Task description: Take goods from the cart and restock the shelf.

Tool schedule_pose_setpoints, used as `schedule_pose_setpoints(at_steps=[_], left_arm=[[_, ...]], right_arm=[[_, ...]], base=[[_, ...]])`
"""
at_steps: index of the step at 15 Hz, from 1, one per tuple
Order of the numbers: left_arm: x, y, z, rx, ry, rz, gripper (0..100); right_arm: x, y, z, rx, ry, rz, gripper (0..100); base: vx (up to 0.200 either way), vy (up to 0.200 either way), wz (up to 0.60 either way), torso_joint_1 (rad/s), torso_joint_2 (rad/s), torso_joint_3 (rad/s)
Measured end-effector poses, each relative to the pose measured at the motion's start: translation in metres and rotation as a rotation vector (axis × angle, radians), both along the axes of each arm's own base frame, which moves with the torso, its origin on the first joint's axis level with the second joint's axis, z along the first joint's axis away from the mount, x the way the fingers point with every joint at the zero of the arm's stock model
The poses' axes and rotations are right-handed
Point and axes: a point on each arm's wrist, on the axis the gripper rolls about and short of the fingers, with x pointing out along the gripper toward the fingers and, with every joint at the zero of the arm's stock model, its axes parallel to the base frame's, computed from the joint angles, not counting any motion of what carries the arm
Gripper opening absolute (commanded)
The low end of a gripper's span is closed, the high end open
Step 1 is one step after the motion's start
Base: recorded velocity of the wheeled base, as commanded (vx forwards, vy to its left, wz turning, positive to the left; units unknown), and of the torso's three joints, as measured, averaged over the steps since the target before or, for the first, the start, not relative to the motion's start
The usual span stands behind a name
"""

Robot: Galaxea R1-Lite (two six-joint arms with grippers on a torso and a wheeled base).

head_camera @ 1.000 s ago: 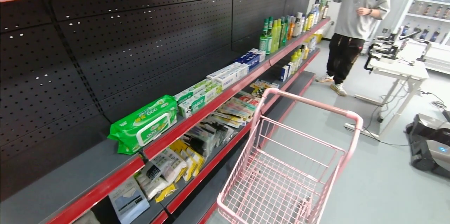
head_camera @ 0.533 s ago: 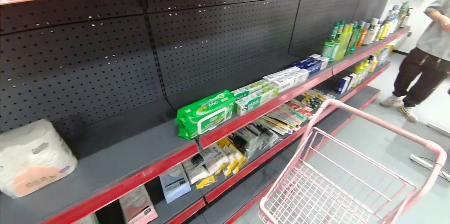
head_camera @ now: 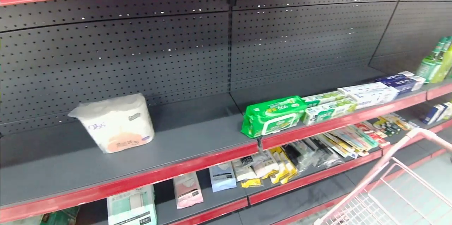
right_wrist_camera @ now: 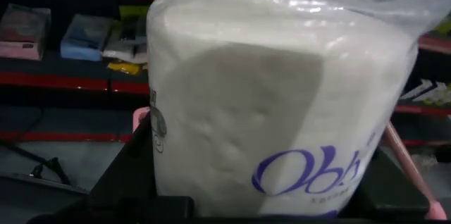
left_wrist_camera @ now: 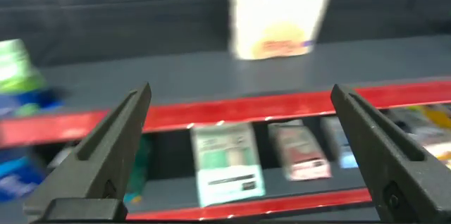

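A white plastic-wrapped tissue pack (right_wrist_camera: 282, 97) sits gripped in the right pincer (right_wrist_camera: 262, 185). A second tissue pack (head_camera: 114, 122) stands upright on the grey, red-edged shelf (head_camera: 197, 136), with the pink wire cart (head_camera: 416, 132) in front.

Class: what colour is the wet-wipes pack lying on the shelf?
The wet-wipes pack is bright green with a white flap, clearest in the head view.

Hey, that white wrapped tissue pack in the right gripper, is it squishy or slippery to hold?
Probably soft: the tissue pack looks puffy between the fingers of the right gripper, so it likely squashes. Its loose, crinkled glossy wrap may slip. It looks light for its bulk.
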Motion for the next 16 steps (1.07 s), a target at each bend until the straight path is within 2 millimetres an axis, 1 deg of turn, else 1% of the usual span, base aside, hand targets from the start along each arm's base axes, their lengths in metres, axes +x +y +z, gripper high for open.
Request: schedule_pose_setpoints(at_steps=[2, 6, 9, 11, 14, 16], left_arm=[[0.000, 0.000, 0.000, 0.001, 0.000, -0.001, 100], [0.000, 0.000, 0.000, 0.001, 0.000, 0.000, 100], [0.000, 0.000, 0.000, 0.001, 0.001, -0.001, 100], [0.000, 0.000, 0.000, 0.002, 0.000, 0.000, 100], [0.000, 0.000, 0.000, 0.000, 0.000, 0.000, 100], [0.000, 0.000, 0.000, 0.000, 0.000, 0.000, 100]], right_arm=[[0.000, 0.000, 0.000, 0.000, -0.001, 0.001, 0], [0.000, -0.002, -0.001, 0.006, -0.006, 0.020, 0], [0.000, -0.010, -0.007, 0.029, -0.035, 0.072, 0], [-0.002, -0.015, -0.009, 0.038, -0.063, 0.044, 0], [-0.003, -0.018, -0.009, 0.066, -0.091, 0.046, 0], [-0.005, -0.019, -0.011, 0.075, -0.099, 0.046, 0]], base=[[0.000, 0.000, 0.60, 0.002, 0.00, 0.002], [0.000, 0.000, 0.00, 0.000, 0.00, 0.000], [0.000, 0.000, 0.00, 0.000, 0.00, 0.000], [0.000, 0.000, 0.00, 0.000, 0.00, 0.000], [0.000, 0.000, 0.00, 0.000, 0.00, 0.000], [0.200, 0.000, 0.00, 0.000, 0.00, 0.005]])
